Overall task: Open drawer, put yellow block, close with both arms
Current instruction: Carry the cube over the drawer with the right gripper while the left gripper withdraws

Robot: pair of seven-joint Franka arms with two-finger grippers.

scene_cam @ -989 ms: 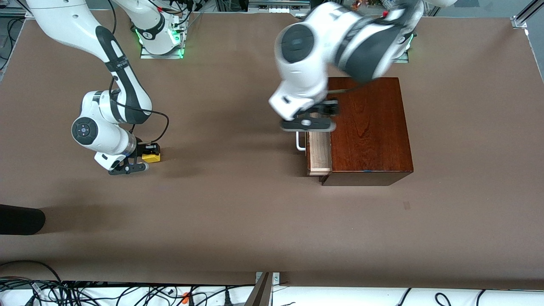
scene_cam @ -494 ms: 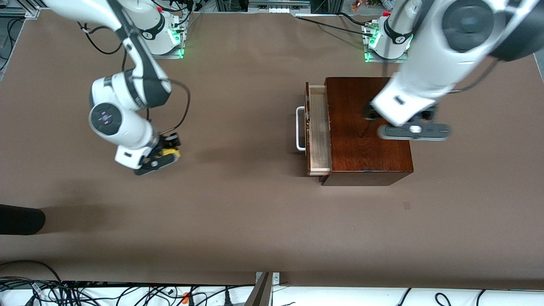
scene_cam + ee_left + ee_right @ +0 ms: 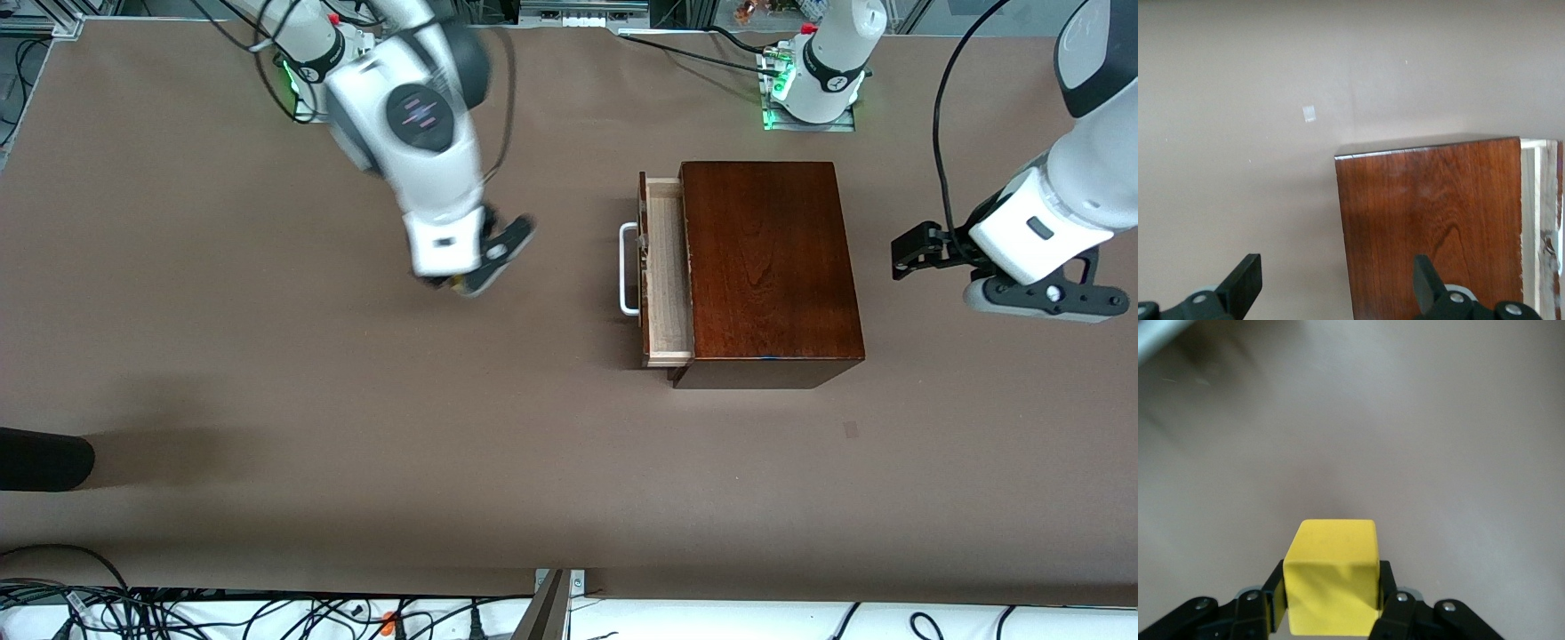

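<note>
The dark reddish-brown box (image 3: 765,267) stands in the middle of the table toward the left arm's end. Its drawer (image 3: 669,267) is pulled partly out and shows its pale wood tray and white bar handle (image 3: 629,268). My right gripper (image 3: 493,258) is up over bare table beside the handle end of the drawer. It is shut on the yellow block (image 3: 1331,583), which the hand mostly hides in the front view. My left gripper (image 3: 1047,300) is open and empty in the air beside the box's back end. The box (image 3: 1431,220) shows in the left wrist view past its wide-apart fingers (image 3: 1245,283).
A black object (image 3: 44,458) juts in at the table's edge at the right arm's end, nearer to the front camera. A small pale mark (image 3: 851,430) lies on the brown mat nearer to the camera than the box. Cables run along the near edge.
My right gripper has lifted the yellow block off the table and carried it toward the drawer. My left gripper has left the handle and swung over the box to its back end.
</note>
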